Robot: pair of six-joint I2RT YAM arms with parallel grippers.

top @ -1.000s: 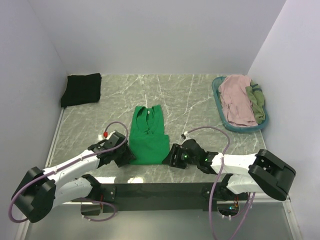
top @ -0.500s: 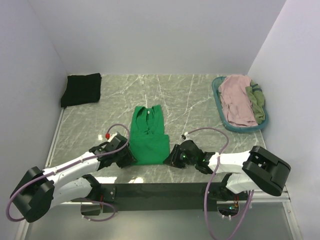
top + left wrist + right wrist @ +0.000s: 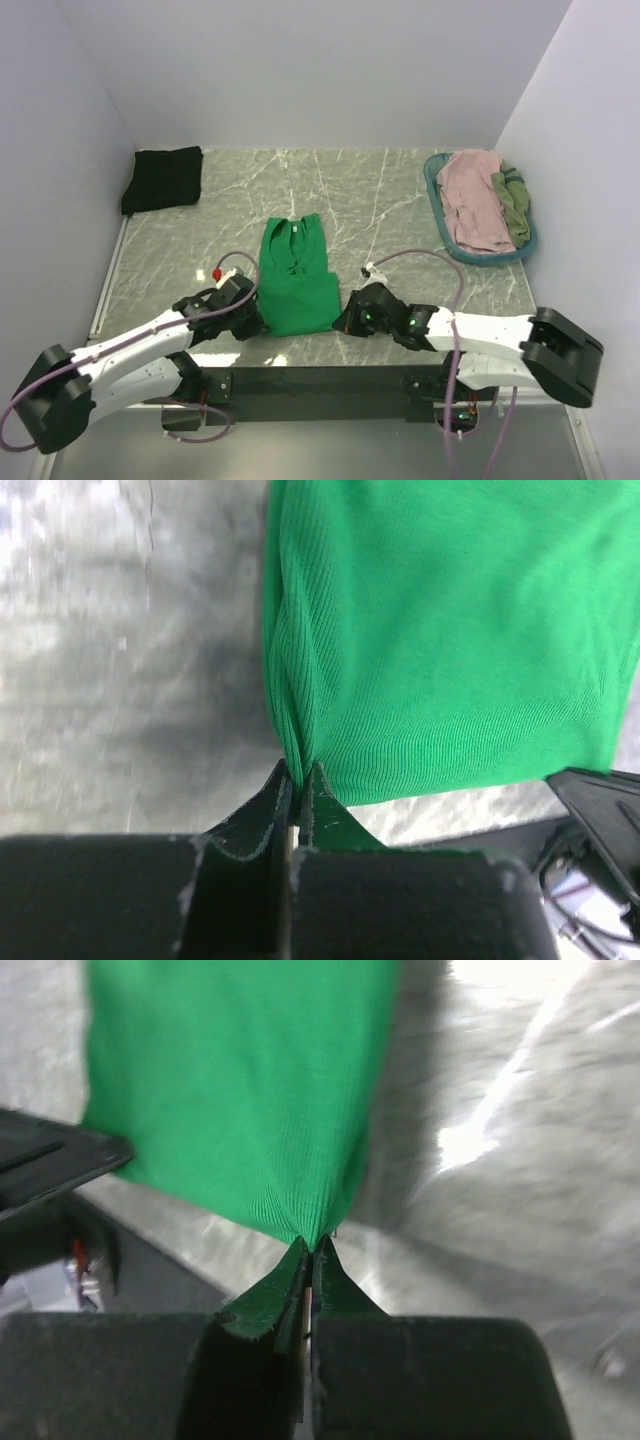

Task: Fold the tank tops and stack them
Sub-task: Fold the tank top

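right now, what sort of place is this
Likely a robot lab cell, not a home: bare white walls box in a marble-look table, the left gripper and right gripper each pinch a near corner of a green top, and a basket holds more clothes.

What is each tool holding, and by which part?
Both hold the green tank top: the left tool pinches its near left hem corner, the right tool its near right corner.

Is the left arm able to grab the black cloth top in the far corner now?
Probably not yet. Nothing blocks the way to the folded black top, but the left fingers are pinched shut on the bright green tank top's corner and must let go first.
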